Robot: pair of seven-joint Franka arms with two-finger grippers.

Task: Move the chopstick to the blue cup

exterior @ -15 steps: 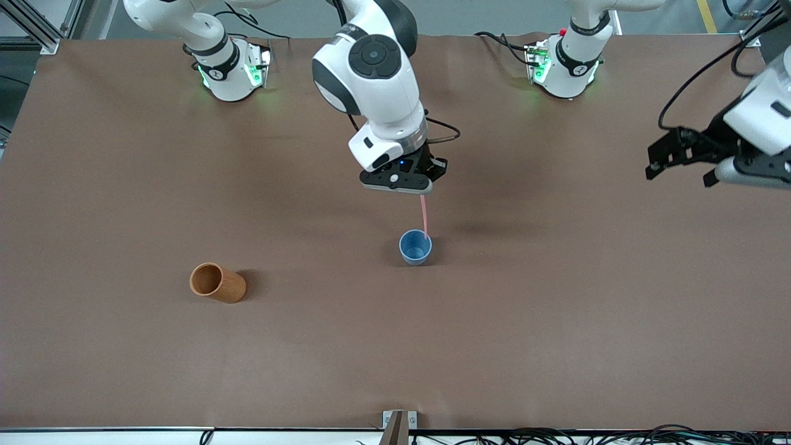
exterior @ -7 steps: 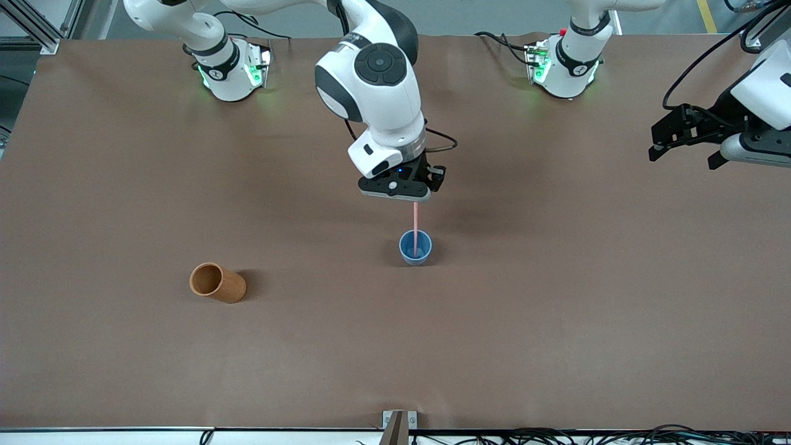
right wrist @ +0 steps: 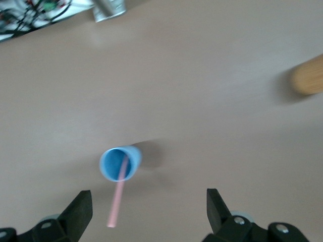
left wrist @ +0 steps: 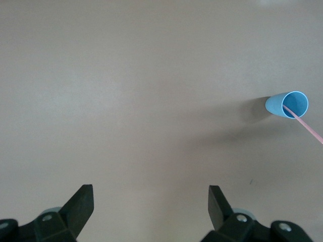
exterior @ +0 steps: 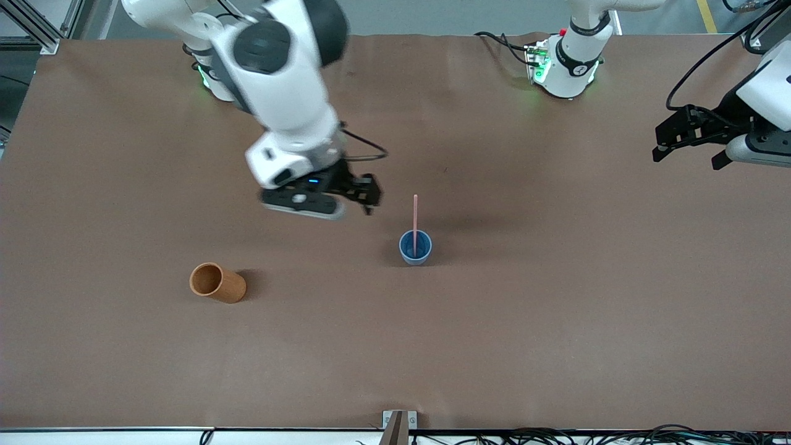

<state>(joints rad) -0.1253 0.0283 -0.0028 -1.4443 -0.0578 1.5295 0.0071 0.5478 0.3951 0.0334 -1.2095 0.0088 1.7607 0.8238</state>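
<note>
The chopstick's (exterior: 415, 216) lower end is hidden inside the blue cup (exterior: 415, 252); in the left wrist view its upper end runs off the frame at 3 o'clock. The orange-brown cup (right wrist: 308, 79) is blurred and cut by the frame edge in the right wrist view. Both wrist views crop their own grippers' bodies at 6 o'clock.

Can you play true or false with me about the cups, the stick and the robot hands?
1. The chopstick stands in the blue cup. True.
2. The right gripper holds the chopstick. False: it is open and empty, up over bare table beside the cup.
3. The orange-brown cup has the stick in it. False: it holds no stick.
4. The left gripper waits open at the left arm's end of the table. True.
5. The two cups touch. False: they stand well apart.
</note>
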